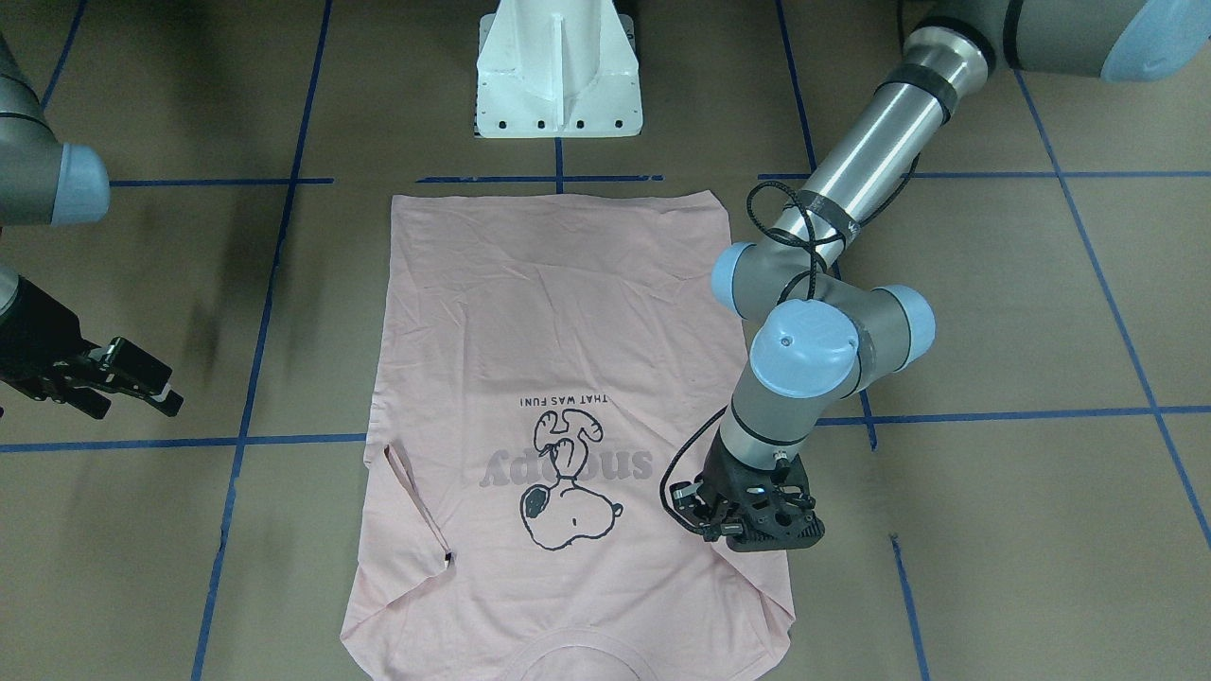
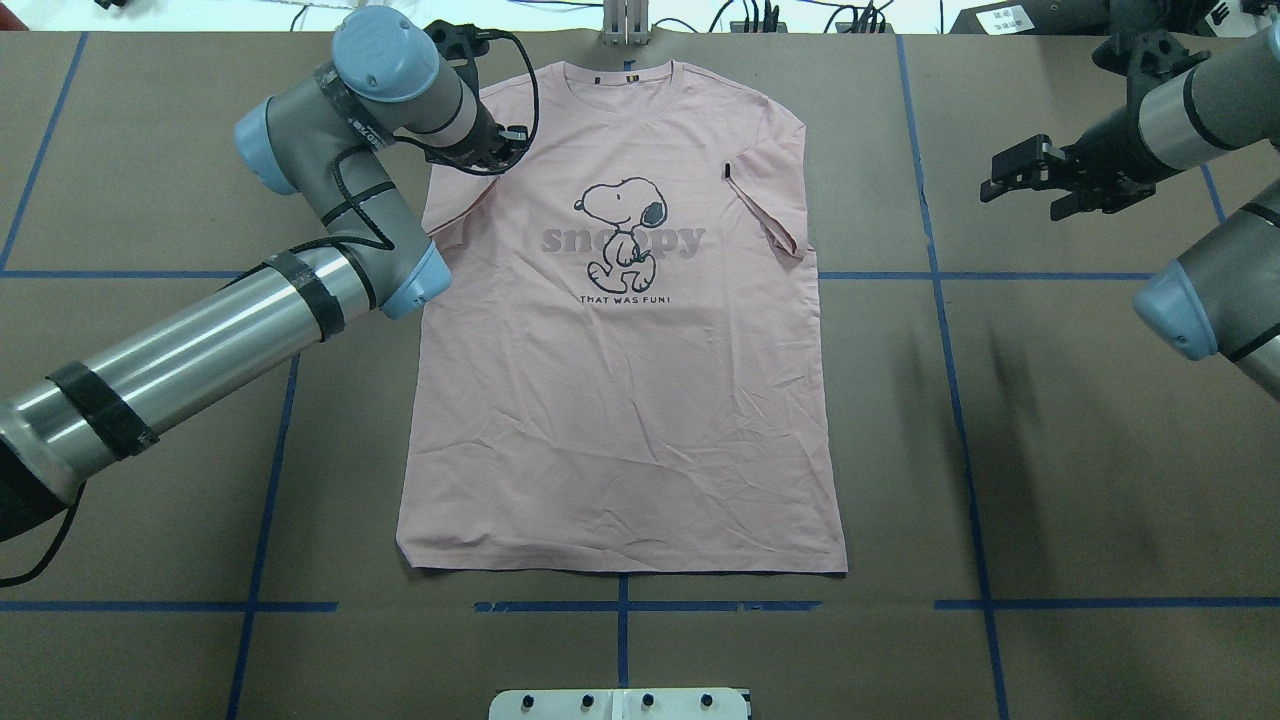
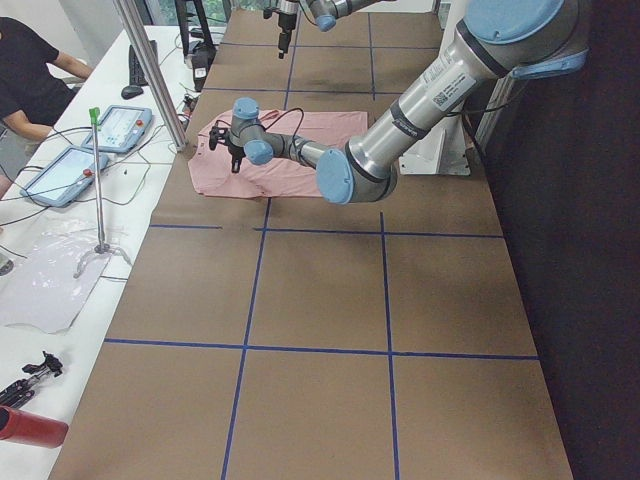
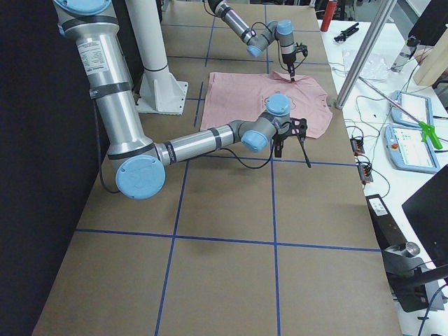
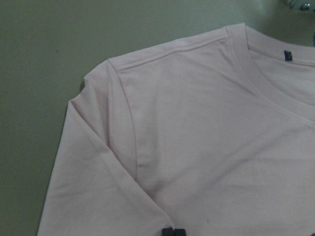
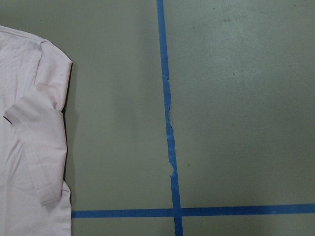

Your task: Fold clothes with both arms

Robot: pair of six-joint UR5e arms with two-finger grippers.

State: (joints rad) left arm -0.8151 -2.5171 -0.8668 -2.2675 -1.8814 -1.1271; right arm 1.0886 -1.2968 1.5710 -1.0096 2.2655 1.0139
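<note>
The work area holds one T-shirt [image 2: 620, 400], two arms and two grippers. The T-shirt is a pale pink knit, lightly creased and spread flat, front up, on the brown table [image 2: 1050, 450]. It bears one dark dog outline [image 2: 622, 232], grey lettering [image 2: 560, 242] and one small black sleeve tag [image 2: 727, 171]. The left arm [image 2: 200, 350] is a silver-grey tube with light blue joint caps, and a black cable [image 2: 536, 100] loops beside its wrist. The left gripper [image 5: 173, 232] points down at the shirt's shoulder, with the sleeve seam just ahead of it. Its fingertips [image 5: 167, 231] stand close together with only a slit between them (we cannot tell whether cloth is nipped there). In the overhead view the wrist joints hide these fingers and cover part of that sleeve. The right gripper [image 2: 1025, 180], on the right arm [image 2: 1190, 120], hangs above bare table with its jaws spread and nothing held. The shirt's other sleeve lies well to its side, beyond one line of blue tape [image 6: 167, 98]. The tape marks a grid on the table. One white pedestal [image 1: 558, 76] stands beyond the hem, and two teach pendants [image 3: 120, 128] rest on the side bench.
</note>
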